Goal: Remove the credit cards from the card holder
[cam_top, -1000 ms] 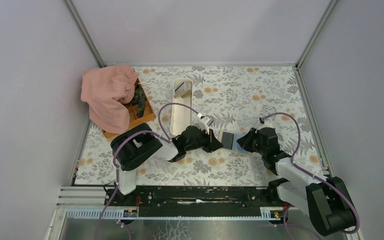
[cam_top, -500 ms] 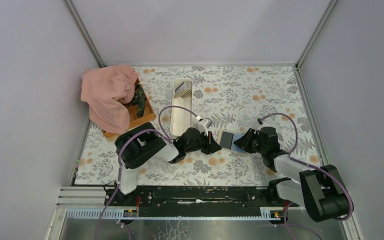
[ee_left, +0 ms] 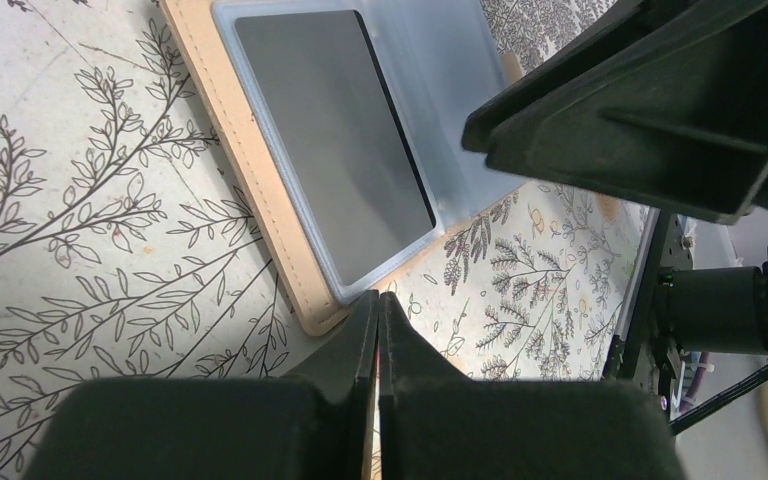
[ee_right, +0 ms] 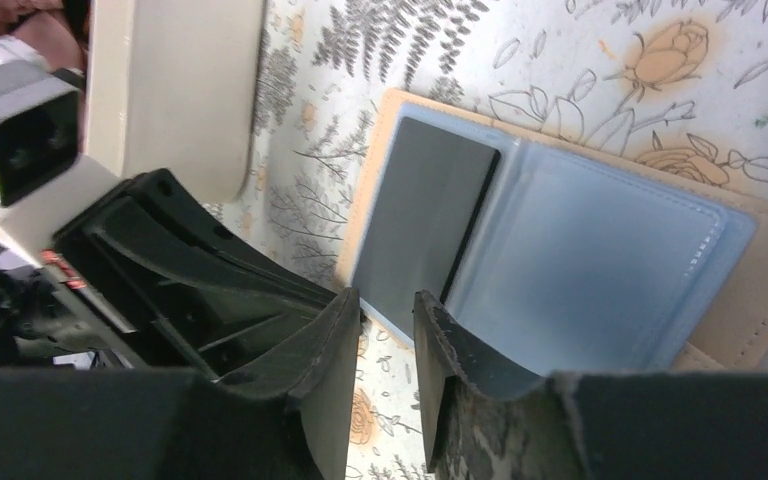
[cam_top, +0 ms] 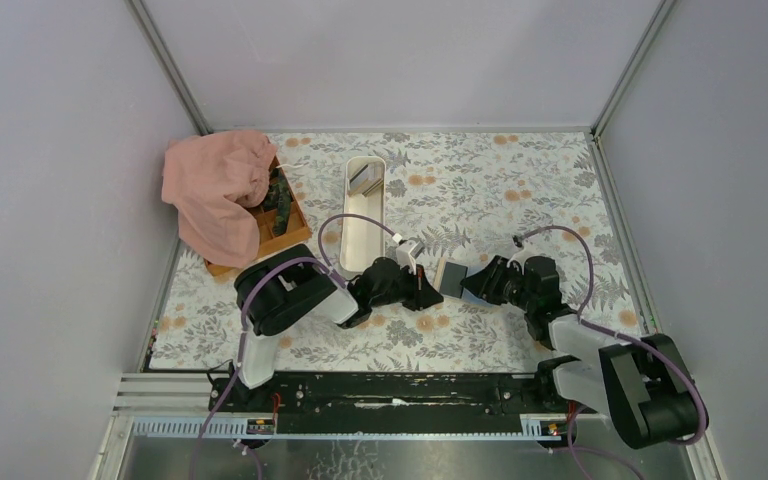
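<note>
The card holder [cam_top: 452, 276] lies open on the table between my two grippers, light blue inside with a tan cover. A dark grey credit card [ee_left: 332, 130] sits in its left pocket, also seen in the right wrist view [ee_right: 422, 215]. The right pocket [ee_right: 585, 270] looks pale blue; I cannot tell if it holds a card. My left gripper [ee_left: 377, 296] is shut and empty, its tip at the near corner of the holder's tan edge [ee_left: 260, 200]. My right gripper [ee_right: 384, 303] is open by a narrow gap, low over the holder's near edge, holding nothing.
A long white oval tray [cam_top: 364, 205] stands just behind the left gripper, with a card-like piece at its far end. A brown wooden box [cam_top: 285, 215] half covered by a pink cloth [cam_top: 215, 190] sits at the back left. Grey walls enclose the floral table [cam_top: 520, 180].
My right gripper has turned slightly and begun to open over the card holder, which has stayed in about the same place. The left gripper stays shut at the holder's left edge.
</note>
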{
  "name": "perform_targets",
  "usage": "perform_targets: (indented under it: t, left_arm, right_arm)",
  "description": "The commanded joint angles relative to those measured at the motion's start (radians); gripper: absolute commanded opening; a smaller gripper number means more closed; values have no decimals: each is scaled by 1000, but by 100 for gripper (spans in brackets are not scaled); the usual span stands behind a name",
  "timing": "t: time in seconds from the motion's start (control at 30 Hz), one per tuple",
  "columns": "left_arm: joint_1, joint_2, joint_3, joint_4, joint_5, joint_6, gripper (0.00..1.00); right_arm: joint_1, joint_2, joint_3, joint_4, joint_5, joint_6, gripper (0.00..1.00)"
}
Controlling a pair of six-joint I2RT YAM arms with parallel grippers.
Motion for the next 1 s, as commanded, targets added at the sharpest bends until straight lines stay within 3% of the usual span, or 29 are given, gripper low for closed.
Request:
perform_targets:
  t: [0.0,0.13,0.53,0.8,0.97]
  left_arm:
    - [-7,16,-13,64,-15,-1,0]
    - [-7,22,-11,65,-12,0,0]
    - [-6,45,1,66,4,-6,0]
    - [-6,-28,-8,56,-15,20,0]
    - [32,-52,20,115,32,18,14]
  right_arm:
    - [-3,101,9,90,-23,-6,36]
    - [-3,182,13,141,-47,9,42]
    - [-3,235,-1,267,-95,47,43]
    - [-4,262,14,187,-36,51,41]
    - [-4,259,7,138,7,56,35]
